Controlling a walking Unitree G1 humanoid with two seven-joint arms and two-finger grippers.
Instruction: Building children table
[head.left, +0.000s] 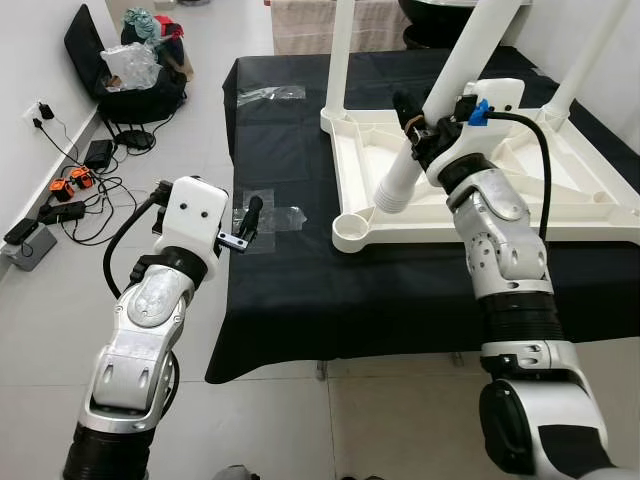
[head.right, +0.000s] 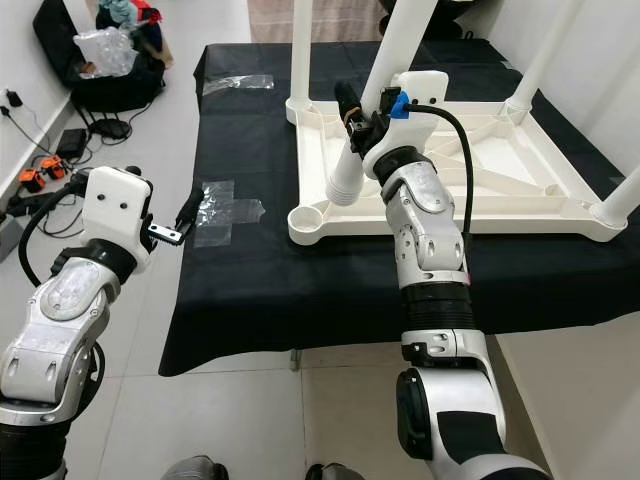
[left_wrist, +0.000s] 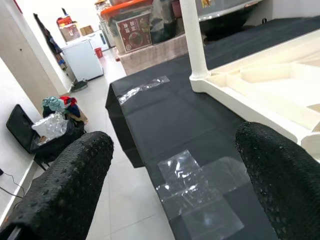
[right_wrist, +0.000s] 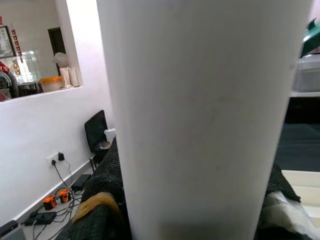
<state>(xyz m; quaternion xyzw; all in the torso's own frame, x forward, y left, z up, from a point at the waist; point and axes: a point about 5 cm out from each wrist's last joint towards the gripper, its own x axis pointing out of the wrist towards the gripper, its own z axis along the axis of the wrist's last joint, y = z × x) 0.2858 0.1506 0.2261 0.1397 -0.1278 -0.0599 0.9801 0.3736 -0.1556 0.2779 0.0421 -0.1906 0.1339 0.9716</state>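
The right arm rises nearest, its silver forearm reaching up and forward from the lower edge of the head views, wrist bent toward the upturned white children table (head.left: 520, 190). The right gripper (head.right: 352, 120) has its black fingers closed around a loose white table leg (head.left: 440, 110), which slants up and away from them; in the right wrist view the leg (right_wrist: 205, 120) stands between the two fingers, pressed by both. The ribbed lower end of that leg hangs beyond the fingers, just above the table's near corner and close to the round corner socket (head.left: 350, 228), though whether it touches the frame cannot be told.

The table lies top-down on a counter covered with black cloth (head.left: 290, 300), with other legs already standing upright at its far corners.

The left arm is bent at the elbow, forearm raised, and holds the left gripper (head.left: 248, 222) at the counter's near left edge. Its fingers (left_wrist: 70, 185) are spread wide and grip nothing. Ahead of them, between the two fingertips in the left wrist view, pieces of clear plastic wrap (left_wrist: 200, 190) lie flat on the cloth; a second clear strip (head.left: 270, 95) lies farther off near the counter's far left corner.

Beyond the left fingers, on the tiled floor (head.left: 200, 130), are a black bag (head.left: 110, 70) and tangled cables (head.left: 80, 200) by the wall.
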